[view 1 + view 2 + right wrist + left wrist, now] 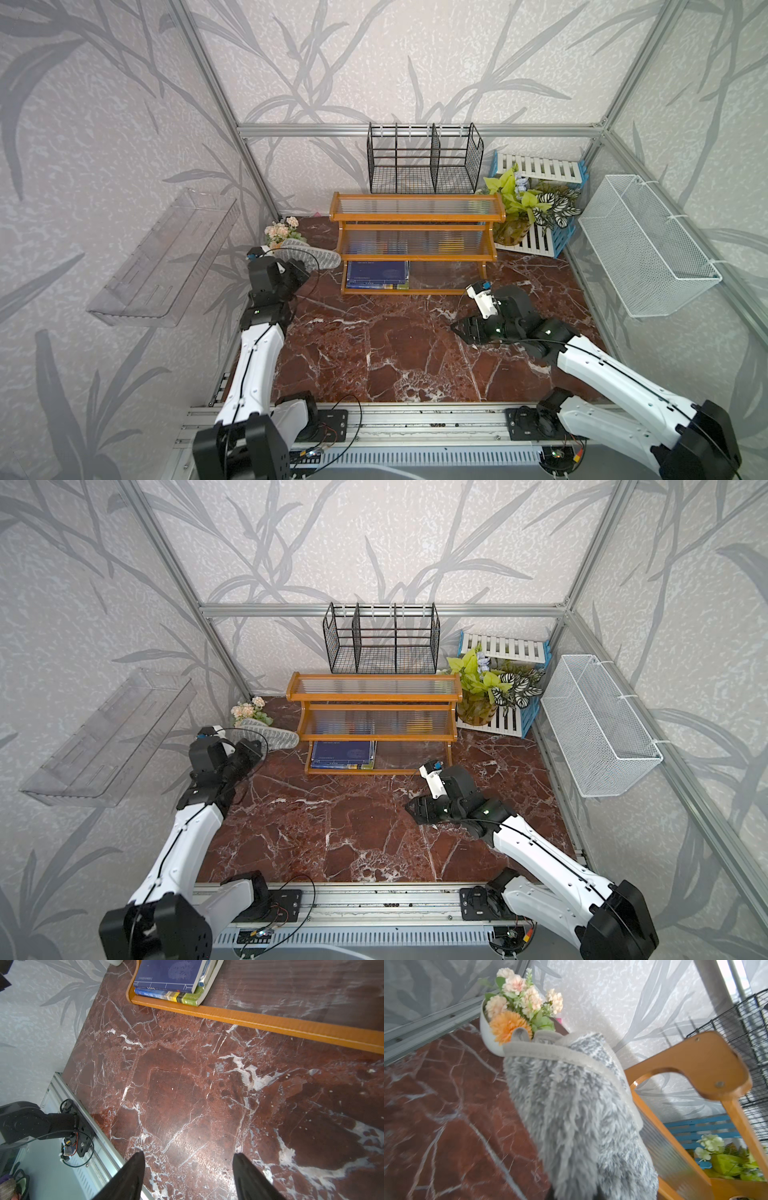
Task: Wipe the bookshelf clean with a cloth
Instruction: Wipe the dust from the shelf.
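The left pincer (pixel 300 267) was clenched on the cloth (pixel 311 254), which stuck out from it over the surface (pixel 374 353) towards the left end of the bookshelf (pixel 417 217). The cloth's long axis ran from the pincer across to that end, with its far tip just beside the middle tier's upright; whether it touched the wood could not be told. The bookshelf lay to that pincer's right and a little farther back, its own length running side to side, so a wipe would probably mean a lift and then a sweep rightwards along the ribbed panels. Neither arm was plainly the nearer one. The right pincer (pixel 457 328) hung released and empty above bare marble in front of the bottom tier. Both top views showed all three tiers and the books (pixel 376 274) on the lowest. The left wrist view instead filled with the cloth's (pixel 571 1115) shaggy pile and hemmed edge, hiding the fingers, with the bookshelf's end panel (pixel 691 1059) close beside it and a flower pot (pixel 488 1030) behind.
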Robot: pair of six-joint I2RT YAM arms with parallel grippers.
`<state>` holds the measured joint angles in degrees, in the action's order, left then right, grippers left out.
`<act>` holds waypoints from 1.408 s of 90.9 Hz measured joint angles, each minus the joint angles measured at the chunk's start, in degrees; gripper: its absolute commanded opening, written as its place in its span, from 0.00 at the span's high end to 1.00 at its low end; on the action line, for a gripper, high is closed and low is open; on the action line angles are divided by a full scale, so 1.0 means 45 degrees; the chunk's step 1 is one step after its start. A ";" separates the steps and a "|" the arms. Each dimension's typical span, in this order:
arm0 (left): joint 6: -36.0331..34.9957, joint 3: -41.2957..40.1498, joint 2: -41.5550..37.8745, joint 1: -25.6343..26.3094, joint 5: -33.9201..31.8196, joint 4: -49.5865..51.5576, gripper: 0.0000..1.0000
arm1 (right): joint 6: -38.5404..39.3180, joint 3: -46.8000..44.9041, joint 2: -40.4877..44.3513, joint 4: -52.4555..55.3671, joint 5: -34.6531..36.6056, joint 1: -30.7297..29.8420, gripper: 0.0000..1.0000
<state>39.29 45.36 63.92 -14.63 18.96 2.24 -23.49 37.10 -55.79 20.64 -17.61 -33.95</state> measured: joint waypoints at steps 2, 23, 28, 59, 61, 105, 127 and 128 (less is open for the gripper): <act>0.0029 0.0291 0.0457 -0.0083 0.0296 -0.0228 0.99 | 0.0010 0.0000 0.0053 0.0044 -0.0010 0.0044 0.29; 0.0355 0.3551 0.4609 -0.0189 0.2701 -0.1948 0.99 | 0.0097 -0.0010 0.0408 0.0282 -0.0010 0.0471 0.29; 0.0636 0.4294 0.5401 -0.0185 0.3133 -0.2385 0.99 | 0.0087 -0.0053 0.0403 0.0272 -0.0010 0.0534 0.29; 0.2608 0.7679 0.8544 0.0923 0.4983 -0.4721 0.99 | -0.0121 -0.0131 -0.0049 0.0238 0.0000 0.0656 0.29; 0.2710 0.7723 0.8592 0.1088 0.5037 -0.4838 0.99 | -0.0136 -0.0131 -0.0073 0.0238 -0.0005 0.0656 0.29; 0.3536 0.4507 0.5974 0.1268 0.5367 -0.6033 0.98 | -0.0359 -0.0131 0.0583 0.0272 0.0000 0.0656 0.29; 0.3954 0.2215 0.3818 0.1035 0.5639 -0.6989 0.97 | -0.0403 -0.0141 0.0787 0.0442 0.0000 0.0656 0.29; 0.3959 0.2118 0.3691 0.1035 0.5659 -0.6989 0.97 | -0.0408 -0.0141 0.0821 0.0447 0.0000 0.0656 0.29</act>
<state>57.10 54.89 80.53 -9.98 44.42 -29.21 -25.32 36.47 -52.10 22.65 -17.61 -31.00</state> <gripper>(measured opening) 0.063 0.709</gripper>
